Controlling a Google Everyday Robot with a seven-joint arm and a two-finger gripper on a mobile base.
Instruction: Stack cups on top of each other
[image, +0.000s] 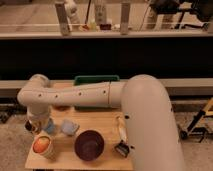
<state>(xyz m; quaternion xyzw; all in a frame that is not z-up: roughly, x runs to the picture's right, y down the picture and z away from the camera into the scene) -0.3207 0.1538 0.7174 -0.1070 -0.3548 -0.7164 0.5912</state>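
Behind your setup runs a long dark barrier with a pale rail along its top, and past that there's a lit floor with some posts and bottles too blurry to name. Down front you've got a small wooden table (107, 125) sitting on speckled flooring, with a bit of yellow stand (202, 117) poking in at the right edge.

Only one camera view to go through, so here's what you're looking at. Your white arm (95, 95) comes in huge from the lower right, sweeps left across the back of the table, and bends down at the far left. That puts the gripper (36, 125) low over the table's left edge, right next to the cups. Honestly, you can't tell whether the claw is released or clenched on anything, since the wrist hides it.

The light-blue cup (69, 127) lies tipped on the table, just right of the gripper. Another bluish bit shows right at the wrist, touching it or nearly so, but it's too hidden to name. You can't make out the silver cup from here.

In front of the gripper sits a pale cup with something red-orange in it near the left front corner. The dark-purple bowl (89, 145) is beside it toward the middle, close to the blue cup. A green bin (95, 79) sits at the back, partly behind the arm. A small dark object (122, 147) rests near the right edge.
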